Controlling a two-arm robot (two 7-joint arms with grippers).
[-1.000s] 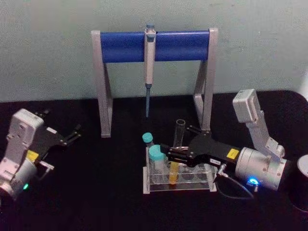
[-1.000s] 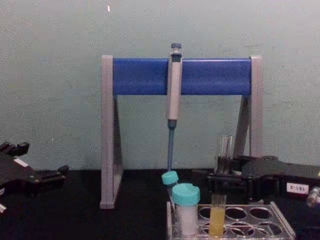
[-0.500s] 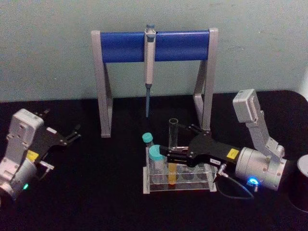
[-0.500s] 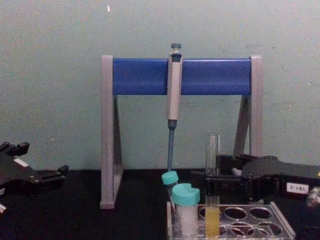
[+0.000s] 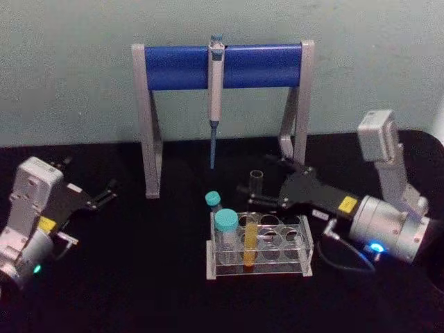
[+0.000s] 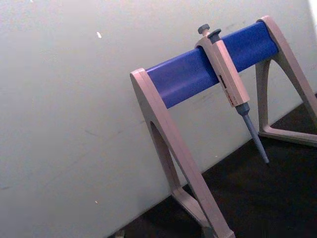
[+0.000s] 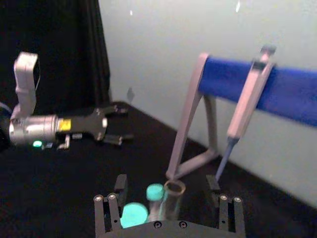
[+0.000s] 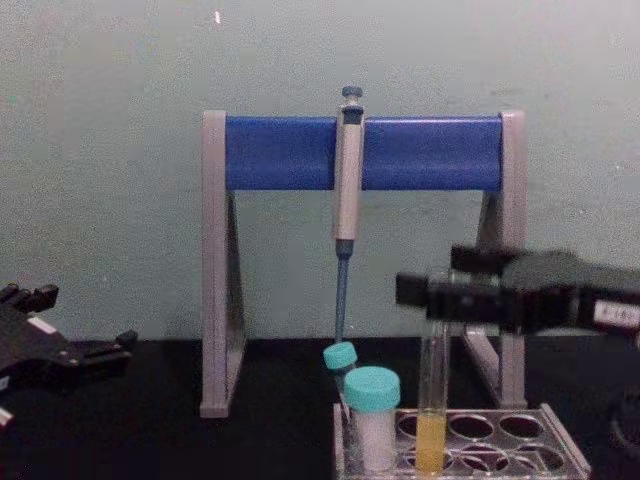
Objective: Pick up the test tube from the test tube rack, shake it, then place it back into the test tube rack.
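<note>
**Operator:** My right hand [image 5: 262, 199] sits just above the test tube rack [image 5: 297, 262]. Its fingers [image 7: 113, 208] are spread wide, one on each side of the test tube [image 8: 432, 400], and I see a gap on both sides, so it grips nothing.

**Observer:** Where is the tube itself?

**Operator:** It is seated in a hole toward the rack's left end, just beside the teal-capped vials [image 5: 225, 222]. It stands upright with its long axis vertical. The yellow-orange liquid is down inside the rack and the open rim is well above the top plate.

**Observer:** So which way does it lie from your hand?

**Operator:** It runs straight down from between the fingers. The hand comes in level from the rack's right and is at the height of the tube's upper end.

**Observer:** And the other arm?

**Operator:** My left hand [image 5: 105, 194] is parked well to the rack's left, low over the tabletop [image 5: 139, 284], with its fingers apart and empty. The right hand is clearly the nearer one.

**Observer:** What does the next move turn on?

**Operator:** As I judge it, that vertical axis. Any travel with the tube must run straight up or down along it. A sideways pull would lever the glass against the hole or knock the vials.
</note>
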